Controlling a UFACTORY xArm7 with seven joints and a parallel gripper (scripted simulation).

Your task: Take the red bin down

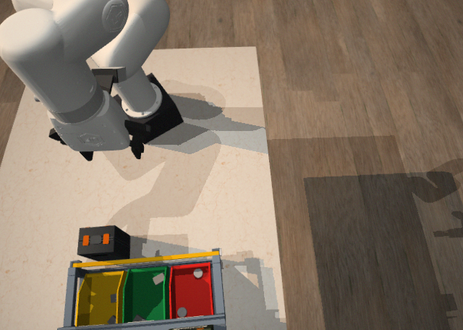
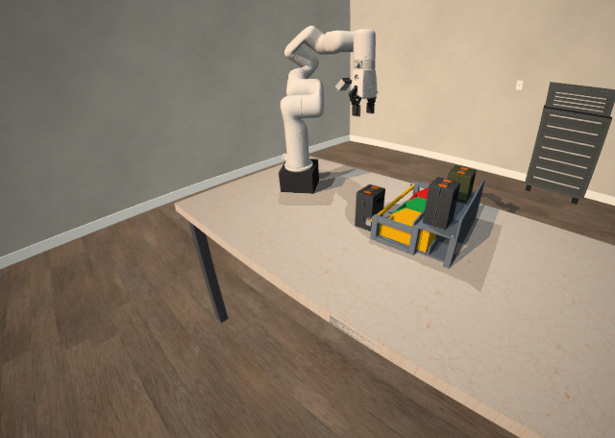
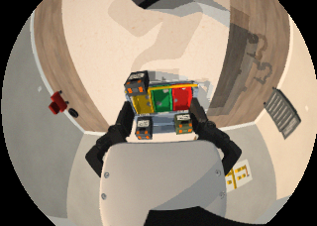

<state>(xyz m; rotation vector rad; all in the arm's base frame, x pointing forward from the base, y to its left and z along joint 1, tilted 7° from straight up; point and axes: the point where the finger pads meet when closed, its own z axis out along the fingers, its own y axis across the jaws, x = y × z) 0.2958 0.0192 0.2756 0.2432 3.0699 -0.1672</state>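
Observation:
The red bin (image 1: 190,294) (image 2: 423,194) (image 3: 182,101) sits in the shelf (image 1: 69,297) (image 2: 414,239) at the end away from the black case. Two round grey parts lie in it. The green bin (image 1: 144,294) (image 2: 416,205) (image 3: 160,100) is beside it, then the yellow bin (image 1: 98,297) (image 2: 405,217) (image 3: 142,104); both hold grey parts. A yellow rail (image 1: 149,259) runs along the shelf's front. My gripper (image 1: 113,155) (image 2: 363,111) is open and empty, high above the table top (image 1: 239,192) (image 2: 298,255), on the robot base's side of the shelf.
A black case (image 1: 95,242) (image 2: 370,207) (image 3: 137,82) stands on the table in front of the shelf's yellow-bin end. Another black case (image 2: 441,203) (image 3: 144,128) and an olive case (image 2: 461,182) (image 3: 183,124) stand on the shelf's rear part, behind the bins.

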